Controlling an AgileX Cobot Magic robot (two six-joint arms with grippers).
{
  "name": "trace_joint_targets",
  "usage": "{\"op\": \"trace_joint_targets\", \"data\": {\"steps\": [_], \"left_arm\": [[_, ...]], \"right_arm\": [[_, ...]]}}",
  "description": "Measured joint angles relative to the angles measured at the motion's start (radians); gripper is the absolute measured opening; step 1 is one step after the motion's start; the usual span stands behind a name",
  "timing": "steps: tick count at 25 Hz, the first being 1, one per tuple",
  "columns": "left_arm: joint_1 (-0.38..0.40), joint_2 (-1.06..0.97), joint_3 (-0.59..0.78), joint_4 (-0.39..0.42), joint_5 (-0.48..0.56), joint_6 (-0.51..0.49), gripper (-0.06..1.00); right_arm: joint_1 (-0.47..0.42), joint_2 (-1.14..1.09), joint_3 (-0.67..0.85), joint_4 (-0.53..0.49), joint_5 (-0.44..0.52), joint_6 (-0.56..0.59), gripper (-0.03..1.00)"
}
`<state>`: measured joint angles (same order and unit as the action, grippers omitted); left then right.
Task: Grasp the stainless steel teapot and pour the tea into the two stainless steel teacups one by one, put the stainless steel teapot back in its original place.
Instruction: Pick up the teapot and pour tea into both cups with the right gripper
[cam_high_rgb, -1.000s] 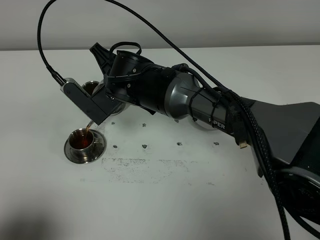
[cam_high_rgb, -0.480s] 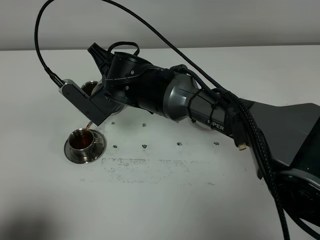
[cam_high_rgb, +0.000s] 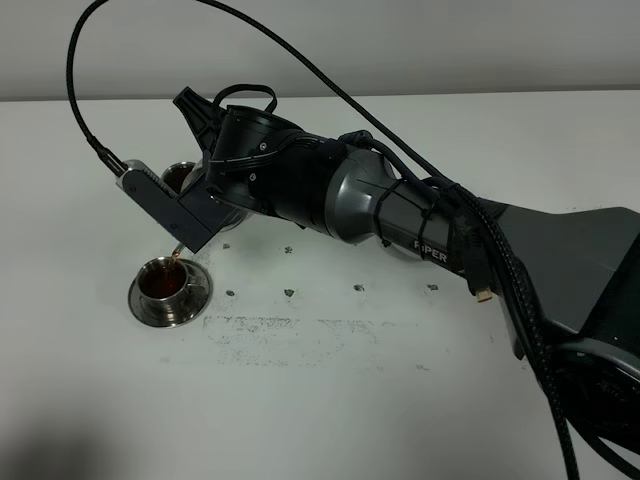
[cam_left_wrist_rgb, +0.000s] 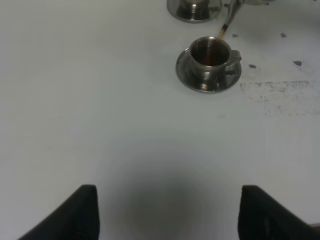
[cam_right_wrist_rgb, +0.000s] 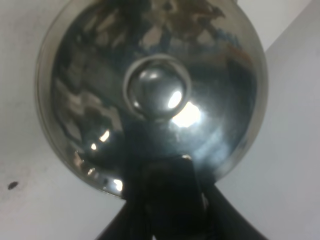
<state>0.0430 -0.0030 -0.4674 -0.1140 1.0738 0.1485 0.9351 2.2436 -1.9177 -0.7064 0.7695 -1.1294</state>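
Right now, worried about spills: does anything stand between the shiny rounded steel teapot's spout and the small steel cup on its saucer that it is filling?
Nothing visible does. The reddish-brown tea stream falls from the shiny steel teapot straight into the small steel cup; the second steel cup stands apart, behind it.

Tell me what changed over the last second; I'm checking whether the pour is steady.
Very little changed. The right arm shifted slightly left and the overhead cable swung left with it. The stream of tea still runs from the teapot into the near teacup, which sits on its saucer as before. The second teacup behind has not moved, and the left hand hangs open, away from the cups.
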Motion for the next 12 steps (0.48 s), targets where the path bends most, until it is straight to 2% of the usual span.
{"op": "trace_joint_targets", "data": {"steps": [12], "left_arm": [[0.000, 0.000, 0.000, 0.000, 0.000, 0.000, 0.58]], "right_arm": [[0.000, 0.000, 0.000, -0.005, -0.001, 0.000, 0.20]]}}
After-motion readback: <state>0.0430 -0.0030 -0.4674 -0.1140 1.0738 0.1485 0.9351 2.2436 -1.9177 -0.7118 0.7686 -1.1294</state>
